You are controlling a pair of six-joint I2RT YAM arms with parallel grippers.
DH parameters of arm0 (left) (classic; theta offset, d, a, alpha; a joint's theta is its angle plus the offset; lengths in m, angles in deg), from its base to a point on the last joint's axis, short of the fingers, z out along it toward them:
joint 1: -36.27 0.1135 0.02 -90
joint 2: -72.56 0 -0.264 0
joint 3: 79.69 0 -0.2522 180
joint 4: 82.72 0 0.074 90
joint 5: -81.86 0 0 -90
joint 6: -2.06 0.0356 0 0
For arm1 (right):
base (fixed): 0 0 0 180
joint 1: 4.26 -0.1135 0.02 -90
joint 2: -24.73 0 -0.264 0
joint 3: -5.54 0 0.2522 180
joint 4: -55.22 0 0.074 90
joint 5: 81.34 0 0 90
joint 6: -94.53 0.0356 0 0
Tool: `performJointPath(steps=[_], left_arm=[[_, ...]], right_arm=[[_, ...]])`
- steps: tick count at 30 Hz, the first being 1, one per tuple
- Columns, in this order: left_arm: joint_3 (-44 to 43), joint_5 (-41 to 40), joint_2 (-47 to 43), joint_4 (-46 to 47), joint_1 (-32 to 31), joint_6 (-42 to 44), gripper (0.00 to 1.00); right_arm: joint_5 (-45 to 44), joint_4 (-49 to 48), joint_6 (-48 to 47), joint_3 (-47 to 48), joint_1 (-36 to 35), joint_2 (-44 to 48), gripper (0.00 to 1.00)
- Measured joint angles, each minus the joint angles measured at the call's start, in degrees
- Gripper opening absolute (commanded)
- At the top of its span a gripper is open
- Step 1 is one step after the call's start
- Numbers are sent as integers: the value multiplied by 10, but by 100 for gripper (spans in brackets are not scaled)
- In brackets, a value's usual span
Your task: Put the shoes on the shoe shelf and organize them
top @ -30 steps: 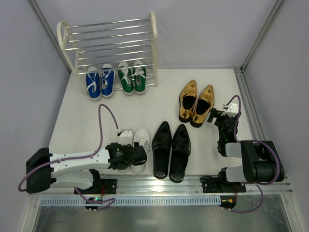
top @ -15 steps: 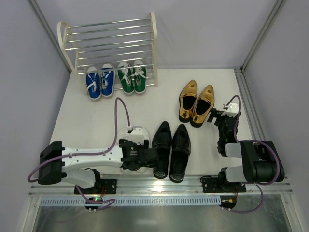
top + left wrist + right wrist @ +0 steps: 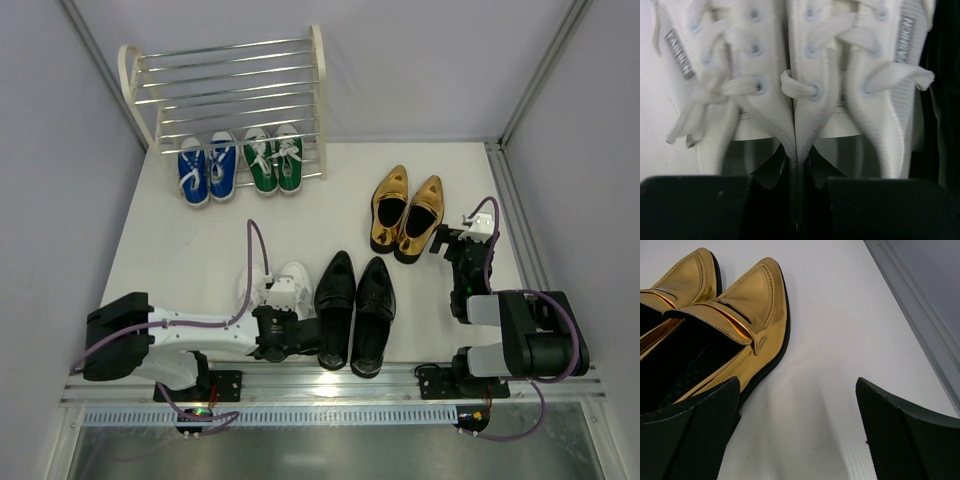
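Fingers of the left gripper [image 3: 789, 197] are closed on the touching inner collars of the white sneakers [image 3: 795, 75], which sit near the table [image 3: 200, 240] front edge beside the black loafers [image 3: 355, 312], far from the shoe shelf [image 3: 320, 70]; light, soft uppers should yield, so keep both collars pinched together.

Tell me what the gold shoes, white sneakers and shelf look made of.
Gold shoes: glossy metallic leather or faux leather, with bright reflections and stitched seams.
White sneakers: matte textile, with a textured surface and flat laces.
Shelf: shiny chrome-looking metal rods; cream end frames, probably plastic or painted.
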Motion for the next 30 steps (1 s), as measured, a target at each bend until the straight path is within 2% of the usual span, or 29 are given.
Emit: performJointPath(steps=[1, 7, 10, 13, 16, 18, 21, 23, 26, 30], left_arm=[[-2, -3, 3, 0, 1, 2, 0], [-10, -9, -2, -14, -1, -8, 0], [-16, -26, -27, -57, 2, -19, 0], [-40, -56, -77, -88, 41, 16, 0], [-74, -89, -133, -53, 122, 116, 0], [-92, -92, -165, 5, 189, 212, 0], [-117, -49, -181, 86, 316, 332, 0], [-146, -5, -164, 123, 411, 397, 0], [-205, 57, -110, 145, 516, 461, 0], [-314, 127, -2, 156, 587, 523, 0]], right_arm=[[0, 0, 0, 0, 0, 0, 97], [0, 0, 0, 0, 0, 0, 97], [0, 0, 0, 0, 0, 0, 97], [0, 0, 0, 0, 0, 0, 97], [0, 0, 0, 0, 0, 0, 97], [0, 0, 0, 0, 0, 0, 97], [0, 0, 0, 0, 0, 0, 97], [0, 0, 0, 0, 0, 0, 97], [0, 0, 0, 0, 0, 0, 97], [0, 0, 0, 0, 0, 0, 97]])
